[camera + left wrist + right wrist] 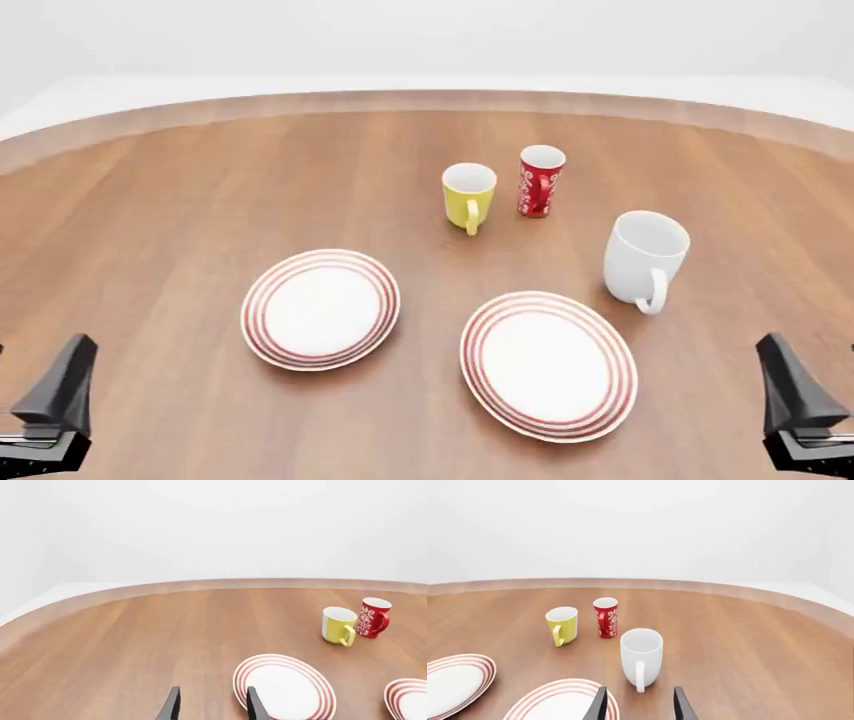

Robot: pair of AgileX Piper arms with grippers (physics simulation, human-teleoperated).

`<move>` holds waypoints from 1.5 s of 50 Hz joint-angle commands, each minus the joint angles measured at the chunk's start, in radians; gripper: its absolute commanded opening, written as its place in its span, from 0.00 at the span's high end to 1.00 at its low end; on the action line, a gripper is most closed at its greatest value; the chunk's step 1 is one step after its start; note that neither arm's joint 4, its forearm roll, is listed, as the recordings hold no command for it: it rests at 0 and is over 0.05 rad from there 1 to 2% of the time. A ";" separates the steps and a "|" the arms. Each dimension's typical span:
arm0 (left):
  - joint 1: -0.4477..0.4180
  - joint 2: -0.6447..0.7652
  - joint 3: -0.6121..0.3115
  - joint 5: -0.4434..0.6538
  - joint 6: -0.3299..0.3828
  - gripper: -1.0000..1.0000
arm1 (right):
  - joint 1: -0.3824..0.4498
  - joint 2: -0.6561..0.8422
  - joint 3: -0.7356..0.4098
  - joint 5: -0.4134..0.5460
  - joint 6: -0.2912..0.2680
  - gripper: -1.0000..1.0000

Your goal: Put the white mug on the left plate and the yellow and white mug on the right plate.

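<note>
1. The white mug (646, 257) is sitting upright on the counter (187, 200), just beyond the right plate (549, 366) and to its right, handle facing the camera side. It is not touching any plate, so placement on the left plate (320, 309) is not yet done.
2. The yellow and white mug (469, 196) is standing upright further back, just beside a red patterned cup (541, 181) (a distractor, not part of the job). It is well apart from both plates, so that placement is pending too.
3. Both plates are lying bare, side by side, nothing resting on either.
4. The left end effector (51, 405) is hanging at the near left corner, fingers spread apart and gripping nothing (the left wrist view is showing the gap between them over bare wood).
5. The right end effector (798, 405) is hanging at the near right corner, also parted and carrying nothing; its wrist view is looking straight at the white mug.
6. Judgement: progress is reading as zero of two, with both pick-and-place moves remaining.
</note>
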 commanded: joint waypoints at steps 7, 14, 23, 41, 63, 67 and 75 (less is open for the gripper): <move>0.000 0.000 0.000 0.000 0.000 0.00 | -0.001 0.035 -0.014 -0.016 -0.004 0.00; 0.000 0.000 0.000 0.000 0.000 0.00 | 0.000 0.075 -0.012 -0.055 -0.007 0.00; 0.000 0.000 0.000 0.000 0.000 0.00 | 0.008 0.175 -0.007 -0.151 0.001 0.00; 0.000 0.000 0.000 0.000 0.000 0.00 | 0.022 0.496 0.001 -0.457 0.017 0.00; 0.000 0.000 0.000 0.000 0.000 0.00 | 0.020 0.786 0.001 -0.717 0.028 0.00; 0.000 0.000 0.000 0.000 0.000 0.00 | 0.018 0.840 0.000 -0.765 0.030 0.00; 0.000 0.000 0.000 0.000 0.000 0.00 | 0.015 0.959 -0.008 -0.867 0.030 0.00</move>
